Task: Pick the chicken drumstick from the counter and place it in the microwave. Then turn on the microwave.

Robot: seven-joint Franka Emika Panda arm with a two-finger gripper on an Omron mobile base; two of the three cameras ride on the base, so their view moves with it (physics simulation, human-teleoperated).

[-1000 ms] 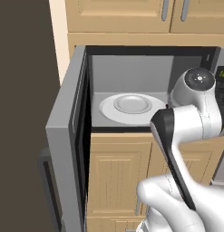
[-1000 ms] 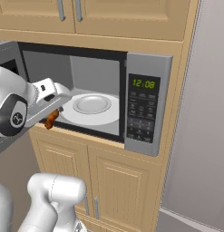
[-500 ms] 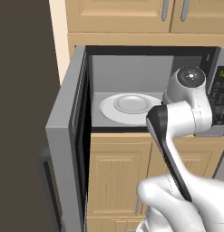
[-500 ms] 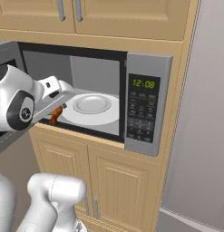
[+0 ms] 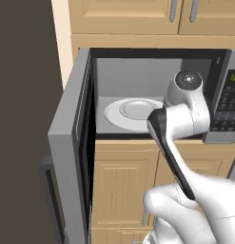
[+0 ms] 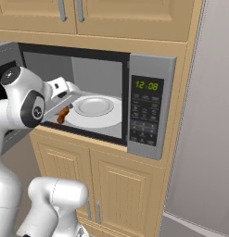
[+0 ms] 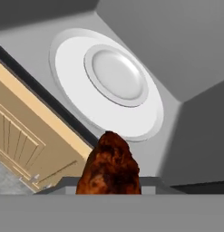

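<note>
Rough, mottled reddish-brown crust on the chicken drumstick [image 7: 109, 166], matt, just short of the turntable [image 7: 106, 84]. Smooth glossy white, like glazed ceramic, on that turntable. Flat matt grey, as of painted metal, across the microwave [image 6: 150, 65] frame and inner walls around the turntable. Dark glassy keypad panel [image 6: 144, 113] right of the turntable. Light wood grain, satin finish, on the cabinet doors [image 6: 125, 187] below the turntable.
</note>
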